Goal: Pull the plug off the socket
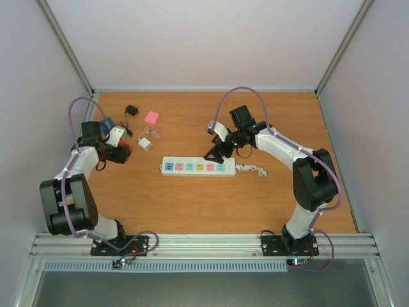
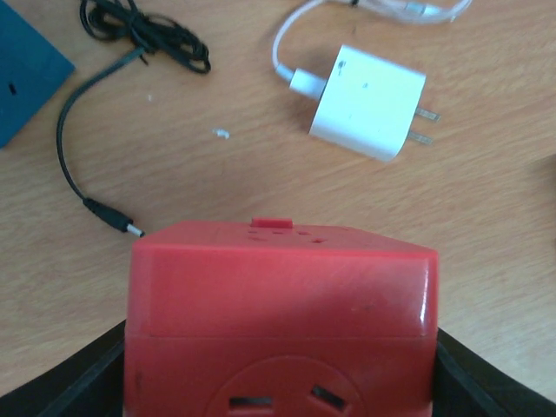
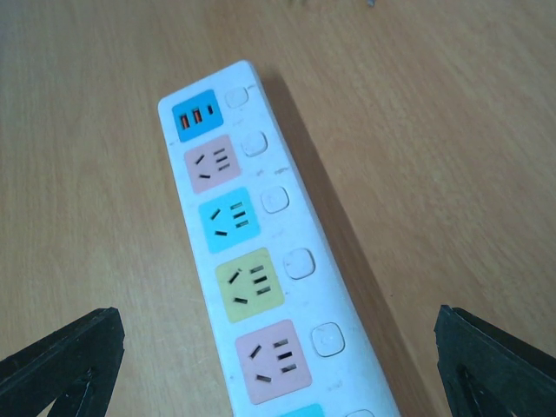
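Count on the counter (image 1: 192, 211): one power strip (image 1: 195, 167), one red adapter block (image 1: 124, 151), one white charger (image 1: 146, 144), one pink block (image 1: 151, 117), one small black adapter (image 1: 131, 110), one blue block (image 1: 107, 123). Two arms, two end effectors.

Power strip: lies flat mid-counter, lengthways left to right, with a curly white cord (image 1: 252, 169) at its right end. Six coloured faces in the top view: blue, pink, cyan, yellow, pink, cyan. Right wrist view gives five whole faces plus a sliver of the sixth, cut off at the bottom edge. Blue face carries USB ports. One rounded button beside each face. Slots on the pink, cyan, yellow and pink faces uncovered.

Right end effector (image 1: 214, 155): fingers wide apart, one on each side of the strip's right half, gripping nothing. Contact with the strip: none.

Left end effector (image 1: 121, 153): clamped on the red adapter block, well left of the strip, dark fingers (image 2: 52, 391) pressed against both its sides. Block's near face shows outlet slots, cut off by the lower frame edge.

Left wrist view: charger shows two metal prongs and a white cable (image 2: 291, 48) running off the top edge. Black cable (image 2: 62, 148) ends in a barrel tip just beside the block; its coil at top partly cut off. Blue block seen only as a corner. Pink block and black adapter too small for detail.
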`<state>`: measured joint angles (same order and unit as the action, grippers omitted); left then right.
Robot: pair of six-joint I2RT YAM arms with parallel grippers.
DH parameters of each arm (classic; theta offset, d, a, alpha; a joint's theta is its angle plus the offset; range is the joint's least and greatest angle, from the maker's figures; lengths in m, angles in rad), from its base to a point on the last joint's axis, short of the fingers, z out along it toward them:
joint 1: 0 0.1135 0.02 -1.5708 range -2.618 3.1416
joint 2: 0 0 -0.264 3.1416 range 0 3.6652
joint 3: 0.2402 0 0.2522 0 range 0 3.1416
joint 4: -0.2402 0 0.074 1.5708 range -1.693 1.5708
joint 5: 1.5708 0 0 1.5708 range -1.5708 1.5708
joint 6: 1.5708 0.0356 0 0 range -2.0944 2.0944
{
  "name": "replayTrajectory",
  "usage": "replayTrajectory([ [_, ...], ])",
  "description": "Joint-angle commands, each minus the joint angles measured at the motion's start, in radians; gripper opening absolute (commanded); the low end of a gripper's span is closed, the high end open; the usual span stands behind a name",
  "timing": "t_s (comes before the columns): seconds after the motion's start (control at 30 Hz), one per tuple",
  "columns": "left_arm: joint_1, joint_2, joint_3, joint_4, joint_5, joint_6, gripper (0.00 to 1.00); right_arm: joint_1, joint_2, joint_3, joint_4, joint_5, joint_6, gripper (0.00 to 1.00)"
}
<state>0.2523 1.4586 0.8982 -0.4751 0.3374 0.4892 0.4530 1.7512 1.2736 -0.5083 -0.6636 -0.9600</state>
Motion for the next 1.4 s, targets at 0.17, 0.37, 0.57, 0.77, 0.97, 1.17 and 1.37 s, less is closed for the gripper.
replayTrajectory([
  [0.17, 0.007, 0.021, -0.049, 0.032, -0.104, 0.057, 0.44, 0.063, 0.053, -0.008, 0.014, 0.056, -0.09, 0.99],
  [0.37, 0.007, 0.044, -0.044, 0.026, -0.145, 0.046, 0.48, 0.098, 0.093, -0.013, 0.029, 0.111, -0.135, 0.98],
  [0.57, 0.007, 0.047, -0.04, 0.014, -0.151, 0.046, 0.6, 0.123, 0.127, -0.023, 0.037, 0.149, -0.216, 0.99],
  [0.77, 0.007, 0.067, -0.018, -0.011, -0.153, 0.053, 0.78, 0.135, 0.163, -0.025, 0.042, 0.186, -0.269, 0.98],
  [0.97, 0.007, 0.055, 0.011, -0.054, -0.157, 0.065, 0.9, 0.138, 0.18, -0.028, 0.059, 0.195, -0.288, 0.99],
  [1.17, 0.007, 0.026, 0.055, -0.096, -0.134, 0.074, 1.0, 0.149, 0.198, -0.052, 0.089, 0.233, -0.328, 0.98],
  [1.37, 0.007, 0.0, 0.091, -0.119, -0.116, 0.065, 1.0, 0.156, 0.223, -0.05, 0.089, 0.244, -0.351, 0.98],
])
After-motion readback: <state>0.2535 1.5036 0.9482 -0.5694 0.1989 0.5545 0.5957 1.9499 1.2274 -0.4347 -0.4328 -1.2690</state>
